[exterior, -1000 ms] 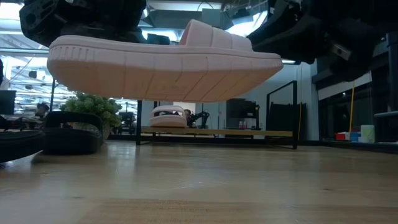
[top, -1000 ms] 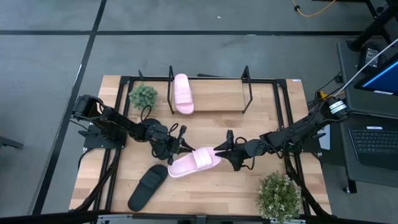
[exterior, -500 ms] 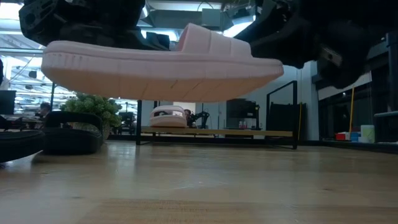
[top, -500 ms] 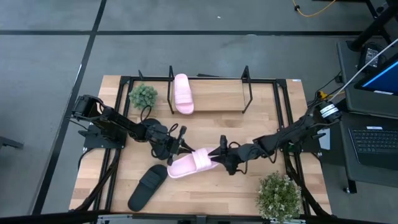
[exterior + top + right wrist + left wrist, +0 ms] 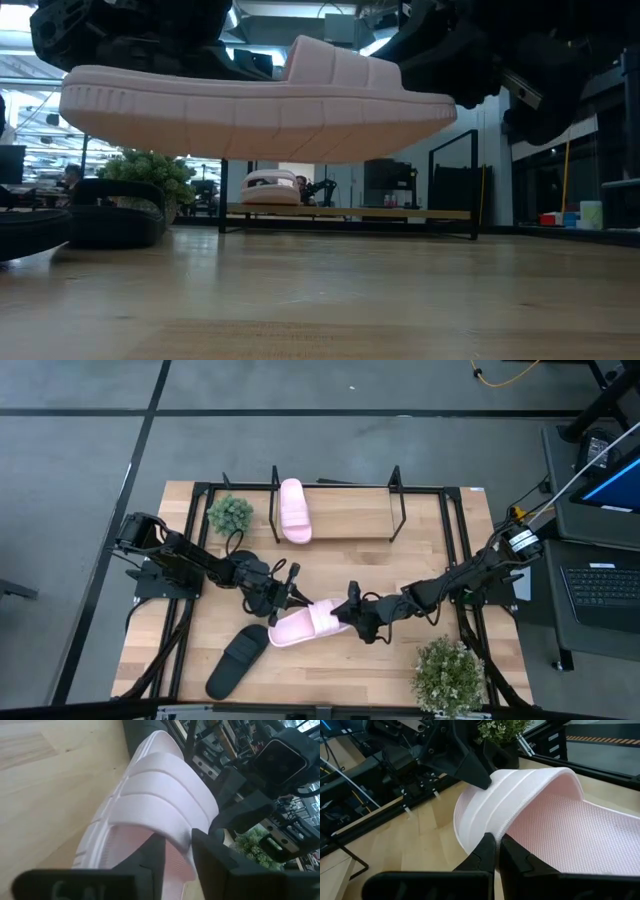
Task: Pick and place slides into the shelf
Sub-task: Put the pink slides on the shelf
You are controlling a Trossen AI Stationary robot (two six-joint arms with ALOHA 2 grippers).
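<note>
Robotics lab/workshop: concrete floor (image 5: 80, 480), laptop (image 5: 603, 592), equipment racks (image 5: 390, 188) behind.

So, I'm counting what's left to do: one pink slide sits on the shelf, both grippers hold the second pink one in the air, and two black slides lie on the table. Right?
Not quite: the right gripper is still closing around the strap. The rest holds: a pink slide on the shelf, the other pink one held up by the left gripper, two black slides on the table.

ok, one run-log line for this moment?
left pincer: shut on pink slide strap | right pincer: around strap | slide: airborne | shelf: one pink slide
</note>
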